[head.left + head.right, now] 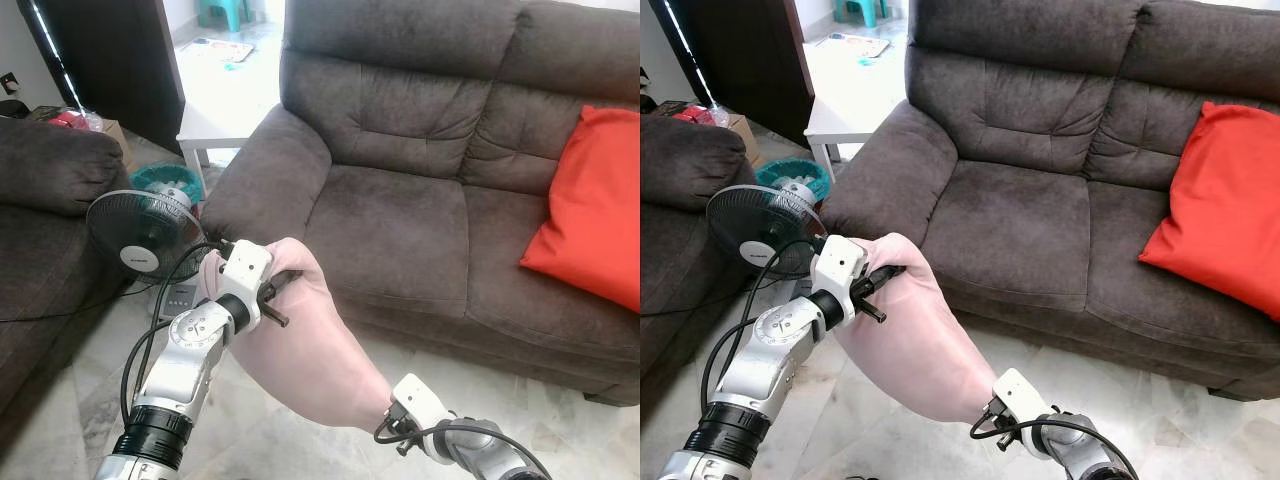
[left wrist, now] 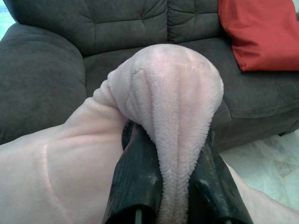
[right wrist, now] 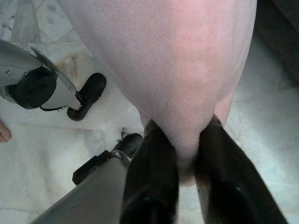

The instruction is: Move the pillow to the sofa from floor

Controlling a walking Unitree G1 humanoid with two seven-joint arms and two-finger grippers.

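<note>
A pale pink fleece pillow [image 1: 310,350] hangs off the floor between my two arms, just in front of the dark brown sofa [image 1: 400,230]. My left gripper [image 1: 283,285] is shut on the pillow's upper corner; in the left wrist view the black fingers [image 2: 140,177] pinch a fold of the pillow [image 2: 173,116]. My right gripper [image 1: 992,405] is shut on the lower end of the pillow [image 3: 173,70], and its fingers [image 3: 154,182] squeeze the fabric.
A red cushion [image 1: 590,210] leans on the sofa's right seat. A standing fan [image 1: 145,235] and a teal basket [image 1: 165,180] sit left of the sofa, by a white side table [image 1: 215,125]. Another dark sofa [image 1: 45,200] stands at the far left. Marble tile floor [image 1: 300,450] lies below.
</note>
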